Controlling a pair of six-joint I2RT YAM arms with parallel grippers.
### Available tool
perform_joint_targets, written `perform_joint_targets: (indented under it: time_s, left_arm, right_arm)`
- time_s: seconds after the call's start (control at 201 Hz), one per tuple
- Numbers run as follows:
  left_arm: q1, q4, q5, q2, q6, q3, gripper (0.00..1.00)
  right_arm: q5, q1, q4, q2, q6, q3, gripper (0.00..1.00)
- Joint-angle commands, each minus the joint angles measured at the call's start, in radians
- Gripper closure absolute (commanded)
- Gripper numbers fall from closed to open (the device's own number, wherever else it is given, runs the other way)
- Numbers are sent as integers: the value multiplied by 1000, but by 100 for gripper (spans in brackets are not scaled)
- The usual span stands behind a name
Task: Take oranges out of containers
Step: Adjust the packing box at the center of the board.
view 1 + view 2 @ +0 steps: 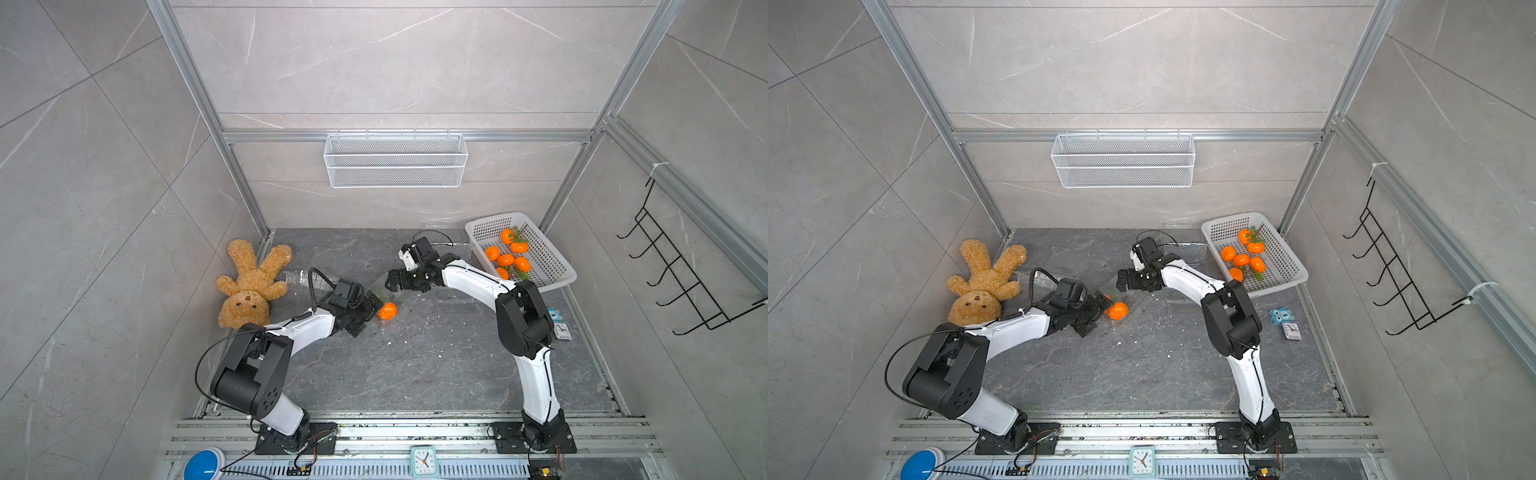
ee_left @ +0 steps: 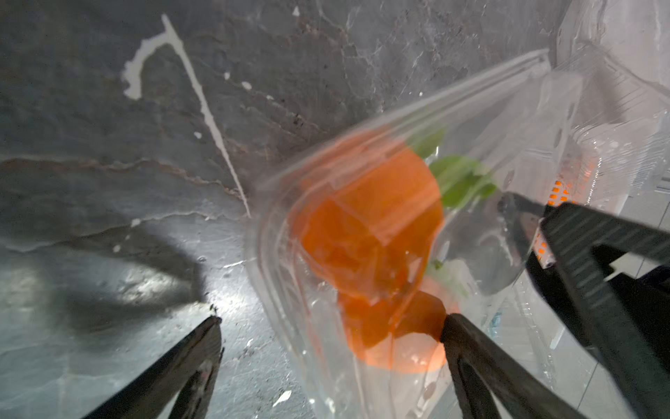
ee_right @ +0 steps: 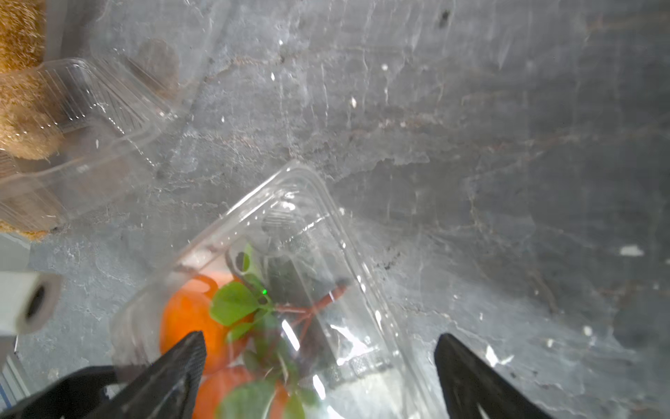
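A top view showed one orange mid-worktop; the left wrist view revealed its clear container partly between spread left fingers; the right wrist view added spread right fingers astride it and an empty container.

the oranges blur behind the clear container wall.

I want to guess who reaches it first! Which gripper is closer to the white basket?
Right. The right gripper is mid-table, a little toward the white basket; the left gripper is beside the oranges in the clear container, farther away.
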Motion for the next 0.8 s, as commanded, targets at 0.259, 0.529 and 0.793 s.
perform_joint_targets:
  time_s: [0.259,0.529,0.793]
  left_arm:
    - [79,-80,8,98,106,215,4]
    - [148,-122,100,187,172,317,4]
    - [174,-224,117,192,241,395,4]
  right_arm:
    - [-37,56,216,-345,210,-415,0]
    - [32,100,159,-467,244,-535,0]
    - [131,95,24,-460,172,-466,0]
